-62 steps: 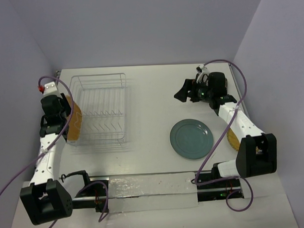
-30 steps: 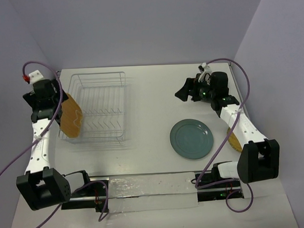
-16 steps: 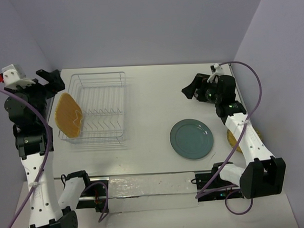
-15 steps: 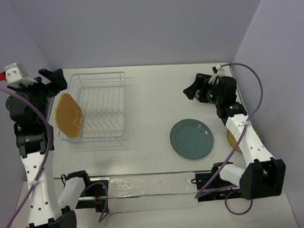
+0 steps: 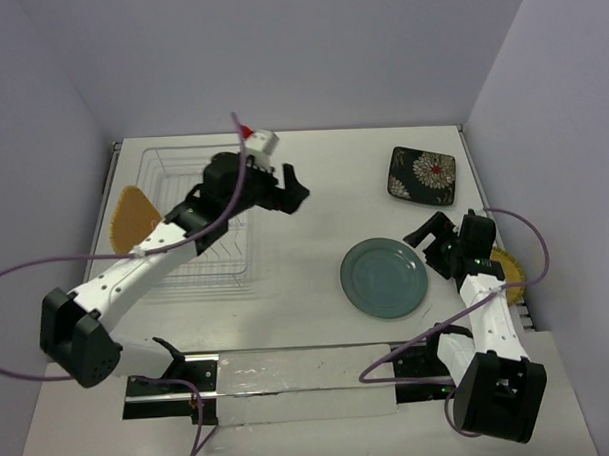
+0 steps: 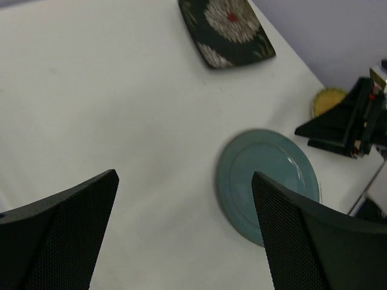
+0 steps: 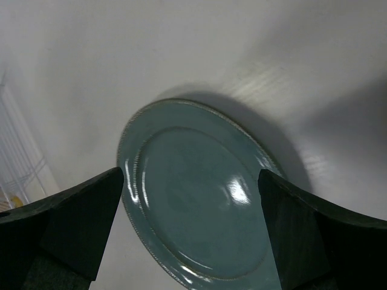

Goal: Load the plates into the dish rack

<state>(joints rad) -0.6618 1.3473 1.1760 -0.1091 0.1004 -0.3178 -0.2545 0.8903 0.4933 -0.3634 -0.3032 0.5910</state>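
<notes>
Right of the white wire dish rack (image 5: 201, 277), left gripper (image 5: 288, 189) spread wide, empty, right gripper (image 5: 425, 239) likewise, just beside the round teal-grey plate (image 5: 383, 277).

Lab test cell — bare white table (image 5: 313, 198), plain lilac walls (image 5: 279, 59)

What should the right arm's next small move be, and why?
Probably lower the right gripper onto the rim of the teal-grey plate and close. It hangs open and empty just beside that plate, which lies flat on the table outside the dish rack; only the woven tan plate stands there.
</notes>
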